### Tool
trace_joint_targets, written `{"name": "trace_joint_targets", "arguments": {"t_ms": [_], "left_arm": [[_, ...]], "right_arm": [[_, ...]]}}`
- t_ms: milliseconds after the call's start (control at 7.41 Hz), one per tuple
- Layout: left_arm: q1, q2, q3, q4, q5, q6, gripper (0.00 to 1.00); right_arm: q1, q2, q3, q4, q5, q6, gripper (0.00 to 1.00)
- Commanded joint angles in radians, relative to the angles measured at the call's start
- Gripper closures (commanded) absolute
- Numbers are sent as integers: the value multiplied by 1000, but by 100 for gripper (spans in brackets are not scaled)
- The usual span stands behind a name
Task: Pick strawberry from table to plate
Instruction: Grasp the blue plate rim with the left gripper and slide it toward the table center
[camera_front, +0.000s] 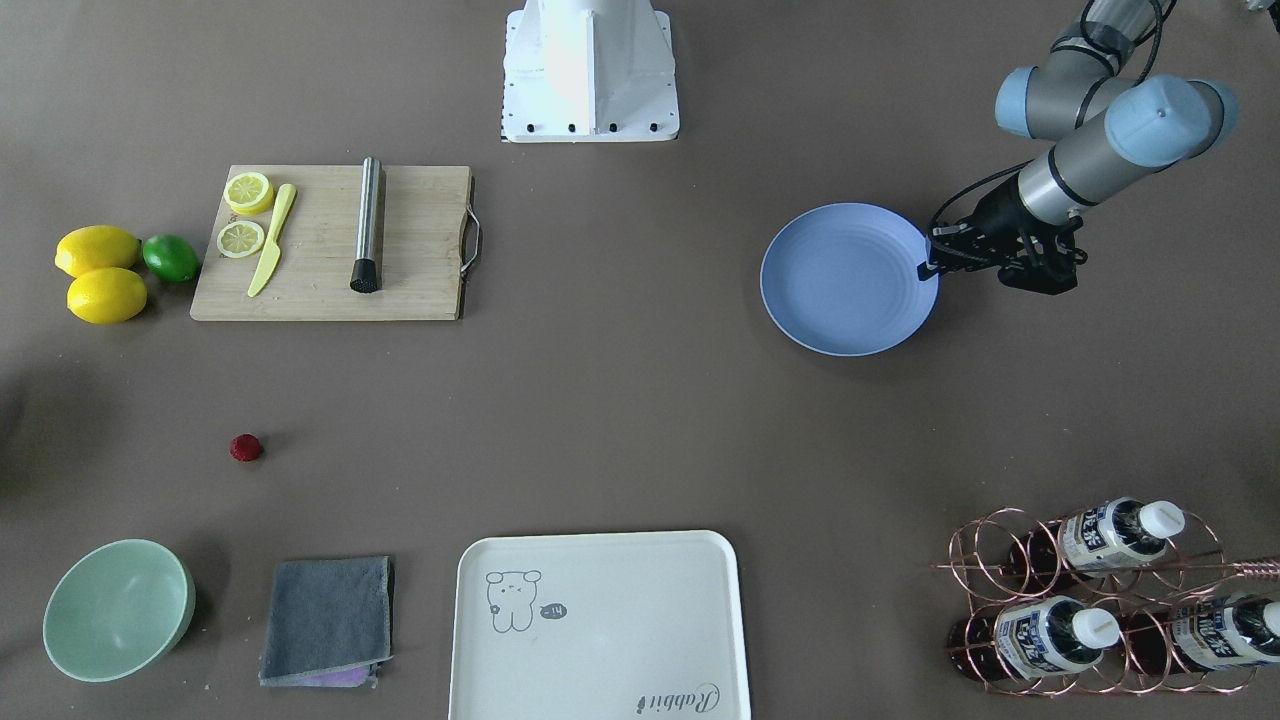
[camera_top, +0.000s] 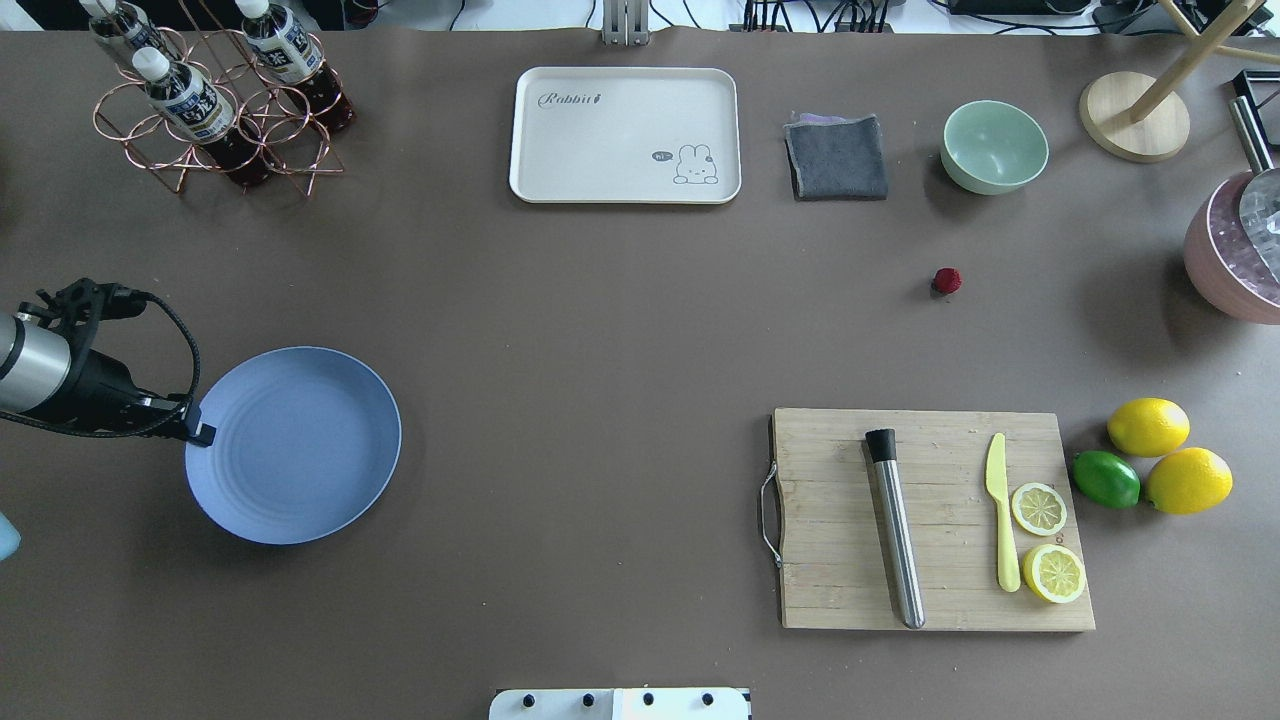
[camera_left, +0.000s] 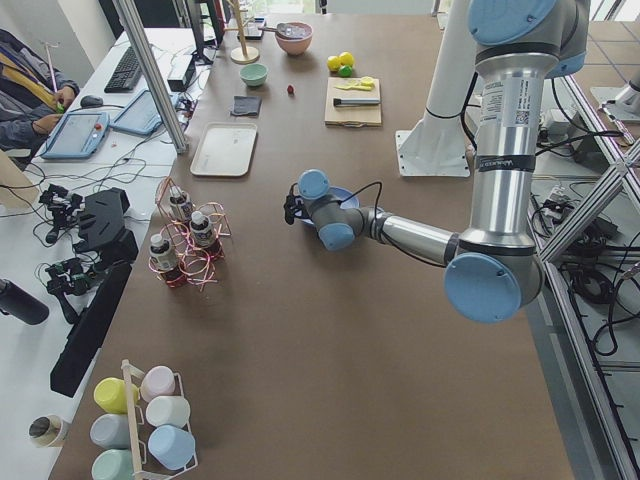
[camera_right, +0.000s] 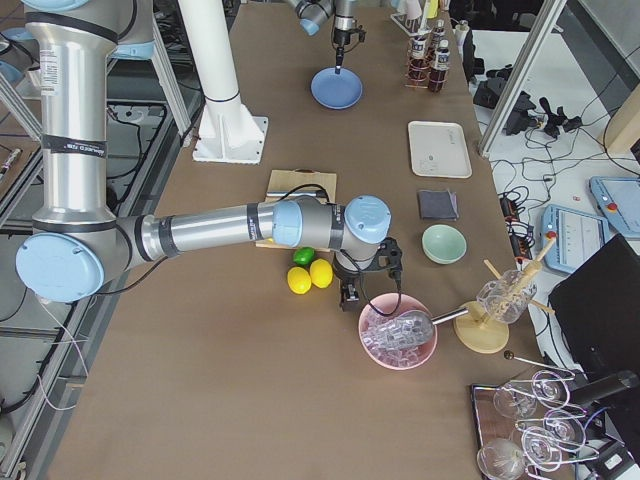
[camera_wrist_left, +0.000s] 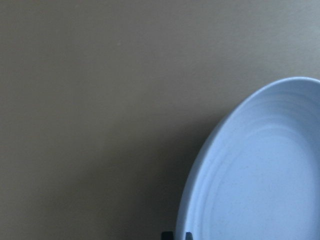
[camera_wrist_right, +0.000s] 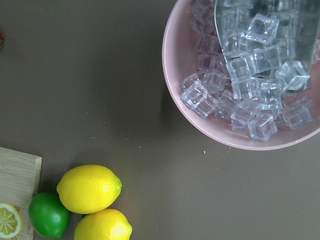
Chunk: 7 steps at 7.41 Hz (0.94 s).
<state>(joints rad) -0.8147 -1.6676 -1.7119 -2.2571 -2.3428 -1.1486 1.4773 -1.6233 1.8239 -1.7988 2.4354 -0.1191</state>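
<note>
The strawberry (camera_front: 246, 447) (camera_top: 947, 281), small and dark red, lies alone on the table (camera_top: 600, 320) between the cutting board and the mint bowl. Far across the table lies the empty blue plate (camera_front: 850, 280) (camera_top: 300, 445) (camera_wrist_left: 260, 170). My left gripper (camera_front: 930, 268) (camera_top: 200, 435) reaches in low from the side, and its narrow tips are closed together at the plate's outer rim. My right gripper (camera_right: 350, 295) hangs over the lemons and the pink ice bowl; I cannot tell whether it is open or shut. Its wrist view catches only a red sliver of the strawberry (camera_wrist_right: 1, 37).
A bamboo cutting board (camera_top: 930, 520) carries a metal muddler, a yellow knife and lemon halves. Two lemons and a lime (camera_top: 1105, 478) lie beside it. Also here: a mint bowl (camera_top: 995, 147), grey cloth (camera_top: 837, 157), cream tray (camera_top: 625, 135), bottle rack (camera_top: 215, 100), pink ice bowl (camera_wrist_right: 240, 75).
</note>
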Motion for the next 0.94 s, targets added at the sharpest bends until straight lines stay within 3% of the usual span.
{"name": "trace_joint_targets", "arguments": {"t_ms": [0,405,540,810], "left_arm": [[20,-185,-9,87,-9,-185,100],[155,-294,14,121,190,-255,100],[155,-364,47,152,191,-296,100],[178,-426,104,160,195,-345,100]], "right_arm": [[-78,77,-5,19,14,143,0],[-302,210,-85,252,-21,536,1],[-371,262,-121,310,-94,650,1],[-425,395,-297,407,-113,700,1]]}}
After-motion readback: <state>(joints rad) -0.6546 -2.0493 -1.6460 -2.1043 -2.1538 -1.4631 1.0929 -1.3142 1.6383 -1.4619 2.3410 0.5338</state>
